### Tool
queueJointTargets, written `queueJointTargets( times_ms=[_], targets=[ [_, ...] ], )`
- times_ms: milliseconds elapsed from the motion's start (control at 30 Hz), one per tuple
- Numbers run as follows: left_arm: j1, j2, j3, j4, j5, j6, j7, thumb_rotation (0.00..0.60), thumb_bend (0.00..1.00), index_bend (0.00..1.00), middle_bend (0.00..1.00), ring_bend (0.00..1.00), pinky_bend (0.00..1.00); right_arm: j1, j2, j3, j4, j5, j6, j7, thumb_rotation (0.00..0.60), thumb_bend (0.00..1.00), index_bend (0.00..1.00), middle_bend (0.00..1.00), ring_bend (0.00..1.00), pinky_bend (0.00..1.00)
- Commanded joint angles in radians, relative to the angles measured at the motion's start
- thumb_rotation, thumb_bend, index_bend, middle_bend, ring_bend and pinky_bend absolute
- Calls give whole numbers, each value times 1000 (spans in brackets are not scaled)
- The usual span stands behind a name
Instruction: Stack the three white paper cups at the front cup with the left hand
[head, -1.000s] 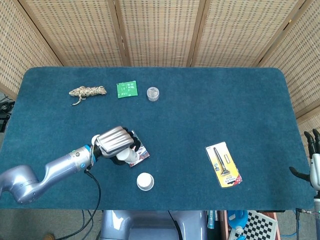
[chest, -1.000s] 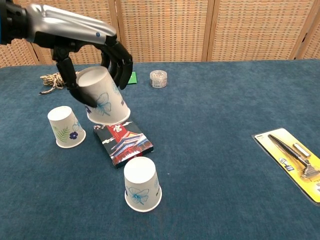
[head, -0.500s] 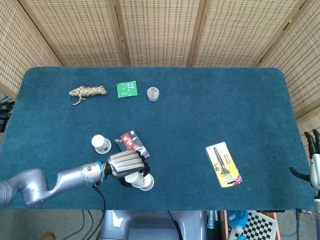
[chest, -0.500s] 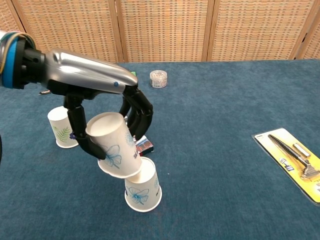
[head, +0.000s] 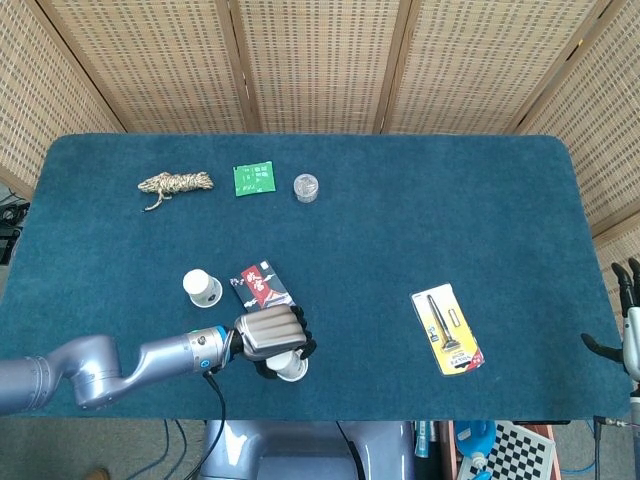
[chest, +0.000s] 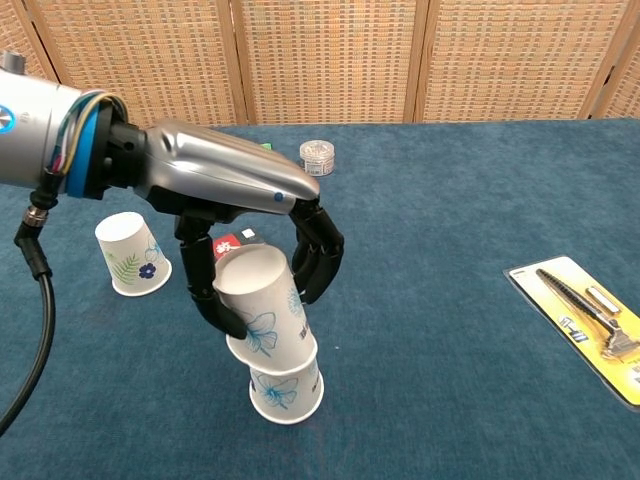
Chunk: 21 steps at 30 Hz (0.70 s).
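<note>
White paper cup (chest: 262, 305) sat gripped in the left hand (chest: 262, 270), partly over the front cup (chest: 287, 392). It looked slightly tilted; straightening before pressing down would seat it cleanly.

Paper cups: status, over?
Left hand holds second cup on front cup. Third cup waiting, back left. Right hand idle at table edge. Nothing in the way.

A coil of rope (head: 174, 184) is lying at the far left of the blue tabletop (head: 420, 220), with a green card (head: 253, 179) and a small clear jar (head: 306, 187) sitting beside it. A red patterned box (head: 262, 285) is lying nearer, and a yellow razor pack (head: 447, 329) is resting at the right.
</note>
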Motion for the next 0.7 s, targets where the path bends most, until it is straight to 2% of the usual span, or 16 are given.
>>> queueJointTargets(
  times_ms=[33,133,233,300,333,533,700],
  targets=[
    [-7,-17,-6,7,-24,-9,23,600,216,436,462,349,234,-1,1,1,1,1,0,3,600,0,0,0,0,0],
    [-13,-29,-6,13,-44,-20,44,600,216,436,425,306,229,-1,3,1,2,2,-1,8,600,0,0,0,0,0],
    [-13,-35,-5,15,-55,-20,57,600,216,404,299,194,202,-1,4,1,1,2,-2,9,600,0,0,0,0,0],
    [-15,-38,-3,13,-65,-27,60,600,216,321,186,117,180,-1,5,2,1,1,-1,10,600,0,0,0,0,0],
    [-18,-38,-3,11,-71,-33,58,600,216,298,162,102,177,-1,5,2,1,1,-1,10,600,0,0,0,0,0],
    [-22,-36,-4,3,-89,-33,61,600,215,228,98,76,162,-3,7,3,-1,1,3,15,600,0,0,0,0,0],
    [-16,-17,-9,-10,-97,-13,52,600,216,105,3,0,65,-2,7,2,0,0,-2,17,600,0,0,0,0,0]
  ],
)
